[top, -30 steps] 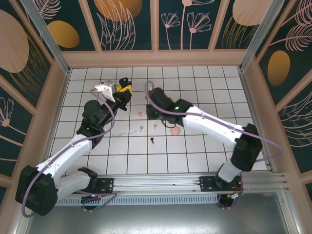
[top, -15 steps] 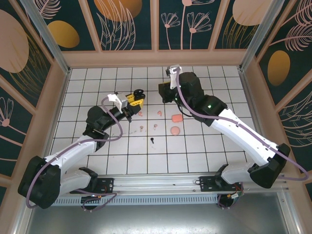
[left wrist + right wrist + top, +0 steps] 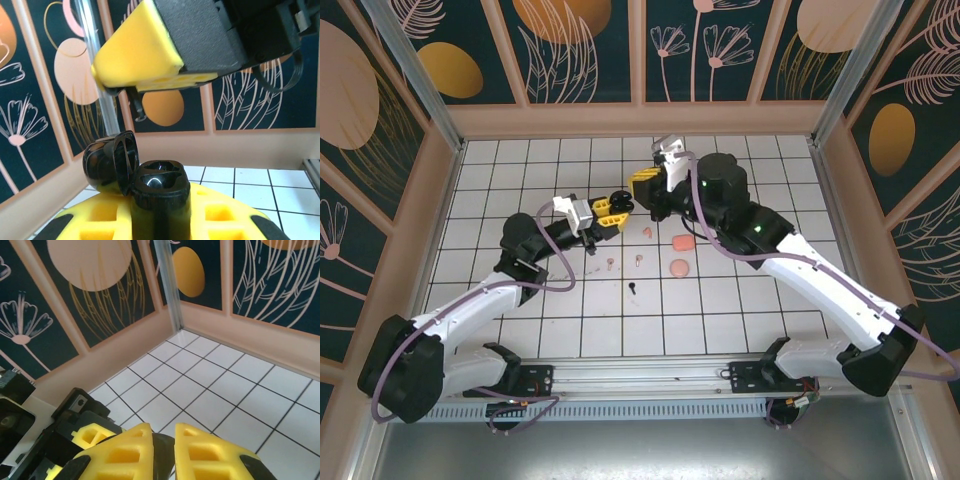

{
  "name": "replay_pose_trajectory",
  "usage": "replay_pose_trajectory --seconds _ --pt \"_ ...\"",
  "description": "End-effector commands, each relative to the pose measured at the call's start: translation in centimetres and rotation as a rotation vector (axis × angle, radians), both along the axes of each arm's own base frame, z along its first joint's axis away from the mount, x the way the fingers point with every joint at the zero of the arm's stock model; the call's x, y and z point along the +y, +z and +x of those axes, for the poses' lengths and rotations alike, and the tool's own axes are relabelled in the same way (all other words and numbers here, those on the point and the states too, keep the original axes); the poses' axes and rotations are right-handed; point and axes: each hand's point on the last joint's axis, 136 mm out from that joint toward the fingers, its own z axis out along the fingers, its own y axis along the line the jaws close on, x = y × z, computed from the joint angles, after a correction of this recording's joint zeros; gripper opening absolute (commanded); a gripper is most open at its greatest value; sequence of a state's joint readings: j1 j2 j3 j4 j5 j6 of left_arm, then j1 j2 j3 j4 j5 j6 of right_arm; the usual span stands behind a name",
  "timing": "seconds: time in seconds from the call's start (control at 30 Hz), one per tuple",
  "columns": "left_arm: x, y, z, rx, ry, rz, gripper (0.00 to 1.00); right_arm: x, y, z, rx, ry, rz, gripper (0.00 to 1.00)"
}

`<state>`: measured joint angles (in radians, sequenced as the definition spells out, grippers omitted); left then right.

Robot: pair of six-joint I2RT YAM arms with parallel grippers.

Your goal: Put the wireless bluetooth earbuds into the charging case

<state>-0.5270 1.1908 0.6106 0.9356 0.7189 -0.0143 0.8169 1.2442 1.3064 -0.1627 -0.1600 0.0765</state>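
Observation:
My left gripper is shut on the black charging case, held upright with its lid flipped open to the left and its sockets showing. Just above and right of the case, my right gripper is shut on a black earbud whose thin stem hangs below the yellow finger. In the right wrist view that dark earbud sits between the yellow pads of the right gripper. On the tiles lie another black earbud, two pale earbuds and a coral-pink earbud.
Two coral-pink rounded pieces lie on the tiles under the right arm. Patterned walls enclose the tiled table on three sides. The two grippers stand close together above the table's middle back.
The right gripper rose from the tiles near the earbuds and turned toward the left gripper. The left gripper carried the open case rightward to meet it.

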Motion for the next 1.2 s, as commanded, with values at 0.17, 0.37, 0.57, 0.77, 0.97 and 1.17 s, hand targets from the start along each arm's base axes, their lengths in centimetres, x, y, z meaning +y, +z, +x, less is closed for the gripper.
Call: replay_pose_trajectory --seconds 0.17,0.37,0.57,0.77,0.97,1.17 --pt "-1.0 2.2 -1.4 -0.074 -0.084 -0.024 0.0 -0.3 2.4 -1.8 -0.061 0.042 0.094 0.14" --pt "-1.0 2.4 -1.5 -0.067 -0.087 -0.032 0.0 0.4 2.1 -2.7 -0.058 0.061 0.091 0.13" --pt "-0.9 2.8 -1.4 -0.055 -0.09 -0.044 0.0 1.2 0.9 -3.0 -0.04 0.07 0.074 0.13" --pt "-0.9 3.2 -1.5 -0.055 -0.093 -0.053 0.0 1.2 0.2 -2.8 -0.029 0.059 0.07 0.12" --pt "-0.9 3.6 -1.8 -0.05 -0.102 -0.06 0.0 1.5 -0.6 -2.8 -0.01 0.061 0.062 0.12" --pt "-0.7 4.1 -1.9 -0.045 -0.101 -0.074 0.0 1.9 -1.5 -3.2 0.006 0.067 0.045 0.11"
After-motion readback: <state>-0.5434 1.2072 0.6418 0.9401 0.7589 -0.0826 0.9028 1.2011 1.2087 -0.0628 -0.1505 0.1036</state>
